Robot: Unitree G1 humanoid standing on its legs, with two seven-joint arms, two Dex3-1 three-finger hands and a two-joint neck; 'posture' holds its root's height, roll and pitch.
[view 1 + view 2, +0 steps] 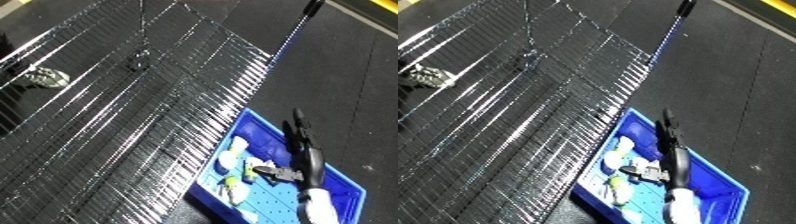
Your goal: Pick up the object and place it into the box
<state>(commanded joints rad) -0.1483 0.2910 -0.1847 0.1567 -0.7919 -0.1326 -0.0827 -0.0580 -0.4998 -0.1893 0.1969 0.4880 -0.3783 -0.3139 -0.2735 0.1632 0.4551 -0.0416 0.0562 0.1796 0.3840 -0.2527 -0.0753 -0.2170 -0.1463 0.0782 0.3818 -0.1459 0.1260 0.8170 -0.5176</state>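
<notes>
Reaching over the blue bin (351, 186), the right robot hand (305, 150) shows straight, extended fingers that hold nothing, hovering above pale objects (233, 159) already lying inside. Beyond the bin spreads a wire-mesh cart basket, and at its far left a person's mottled shoe shows through, well apart from the hand. Reaching that far risks fingers catching in the mesh.

Right hand (302, 150) over blue bin (251, 122) beside wire cart basket.
</notes>
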